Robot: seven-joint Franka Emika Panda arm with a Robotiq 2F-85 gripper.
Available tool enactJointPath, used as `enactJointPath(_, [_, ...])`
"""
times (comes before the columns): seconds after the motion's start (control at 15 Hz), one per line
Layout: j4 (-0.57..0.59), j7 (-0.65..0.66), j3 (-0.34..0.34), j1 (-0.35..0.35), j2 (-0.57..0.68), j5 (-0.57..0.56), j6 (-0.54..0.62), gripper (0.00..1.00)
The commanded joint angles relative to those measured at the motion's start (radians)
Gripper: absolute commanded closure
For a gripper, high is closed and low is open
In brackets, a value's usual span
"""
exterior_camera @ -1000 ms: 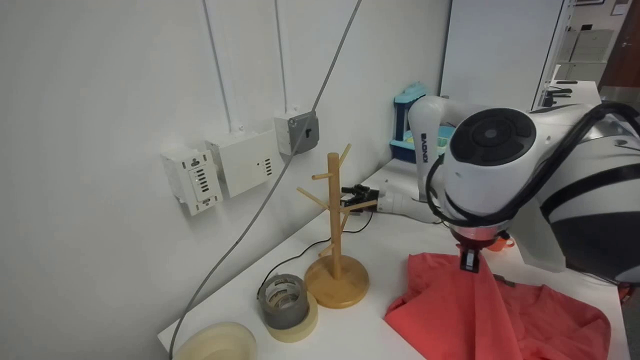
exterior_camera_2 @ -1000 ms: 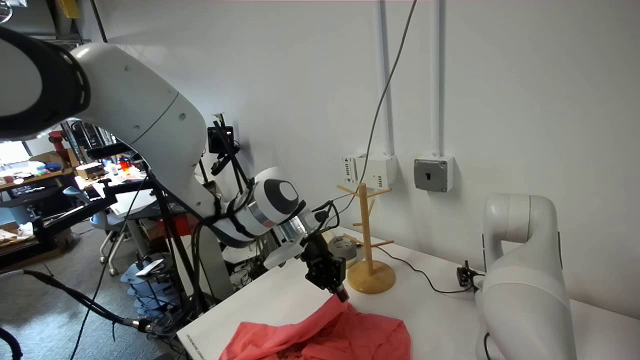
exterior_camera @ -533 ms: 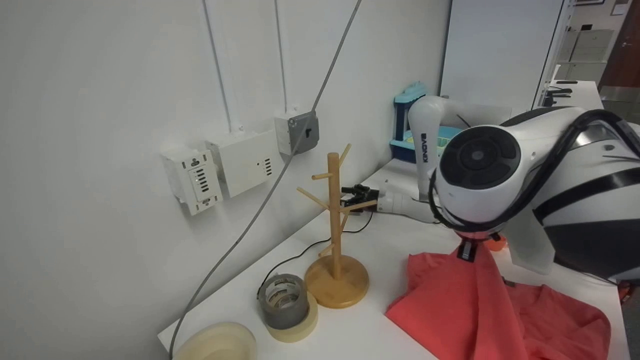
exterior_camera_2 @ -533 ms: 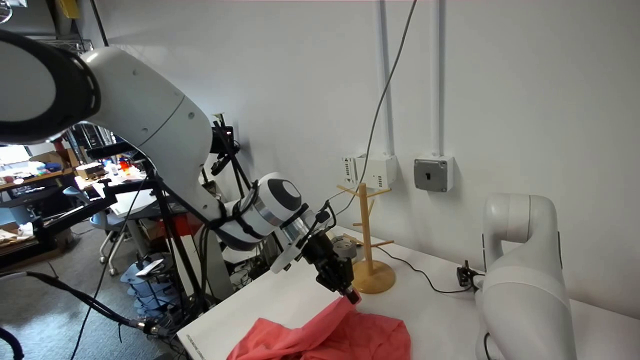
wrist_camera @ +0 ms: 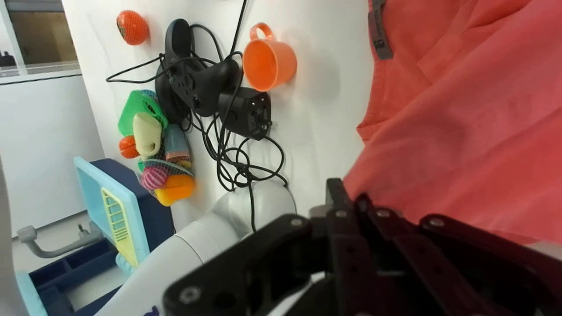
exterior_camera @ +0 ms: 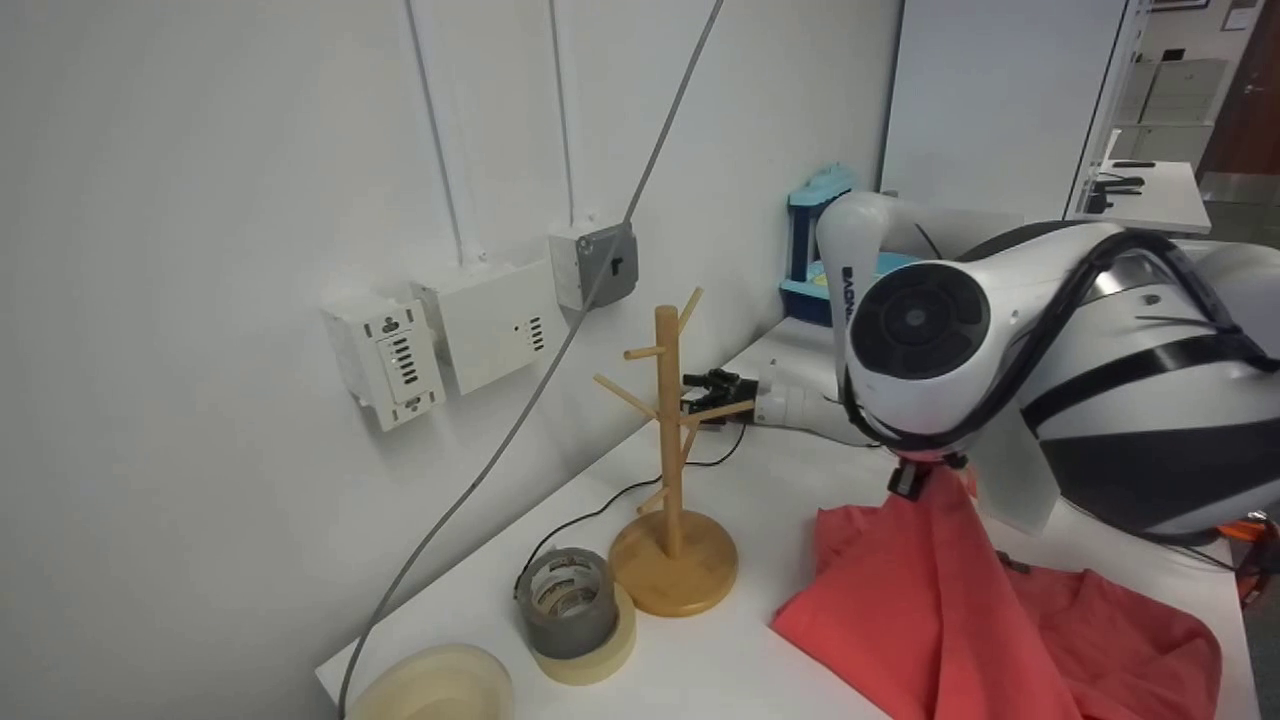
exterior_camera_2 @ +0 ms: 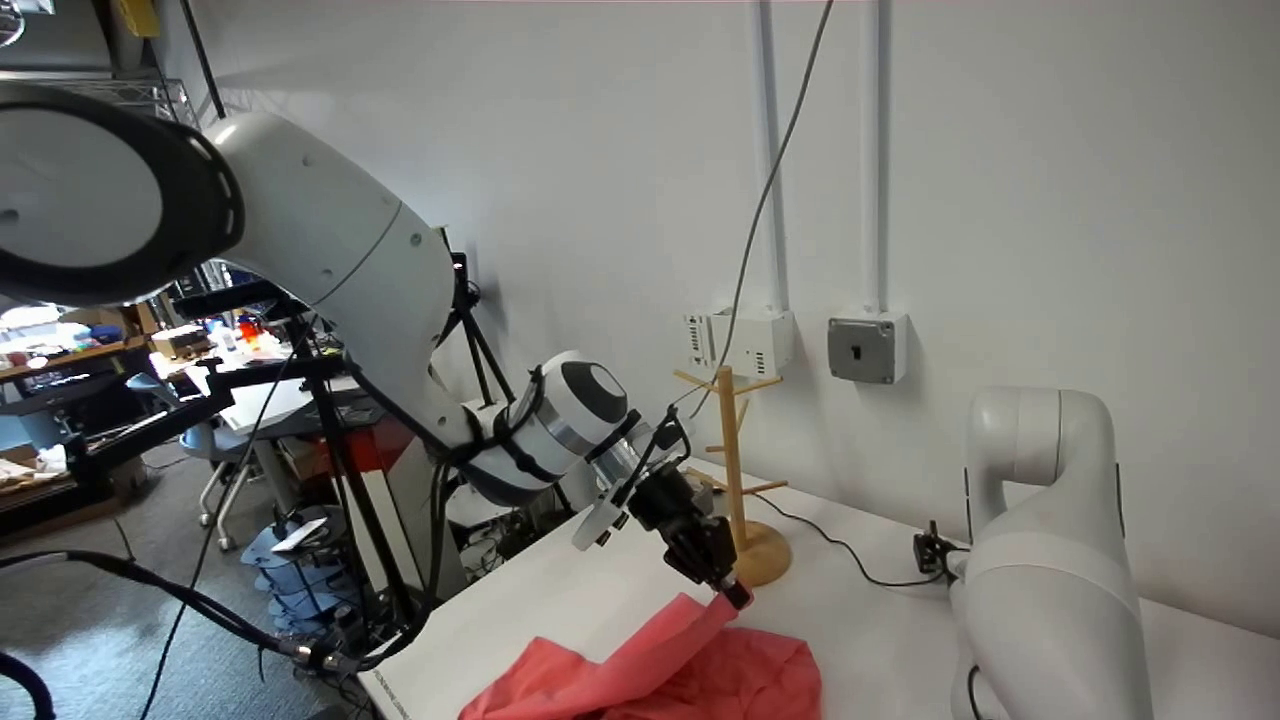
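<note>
The pincer (exterior_camera_2: 737,594) draws the red cloth (exterior_camera_2: 672,655) nearer the wooden stand (exterior_camera_2: 731,450)
In both exterior views the pincer sits closer to that stand than a second ago; in an exterior view it now overlaps more of the stand's base (exterior_camera_2: 767,557).

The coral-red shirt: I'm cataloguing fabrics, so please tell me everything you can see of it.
The coral-red shirt looks like soft, thin cloth, rumpled and creased. A dark grey label with lettering too small to read sits at one edge, probably the neckline. The gripper is shut on one part, holding it up in a slanting fold; much of the rest lies loosely on the white table. Every view crops it, so its full outline cannot be told.
</note>
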Motion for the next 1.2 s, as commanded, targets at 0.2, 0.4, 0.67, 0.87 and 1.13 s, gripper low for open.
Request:
enactJointPath(0.2, [0.062, 0.065, 0.012, -0.05, 0.053, -0.022, -0.008, 0.99])
enactJointPath(0.4, [0.063, 0.068, 0.018, -0.059, 0.053, -0.015, 0.009, 0.65])
enactJointPath(0.67, [0.042, 0.07, 0.03, -0.061, 0.027, -0.019, 0.05, 0.34])
enactJointPath(0.87, [0.005, 0.027, 0.047, -0.076, 0.002, -0.009, 0.154, 0.12])
enactJointPath(1.13, [-0.07, -0.071, 0.093, -0.111, -0.028, 0.055, 0.358, 0.0])
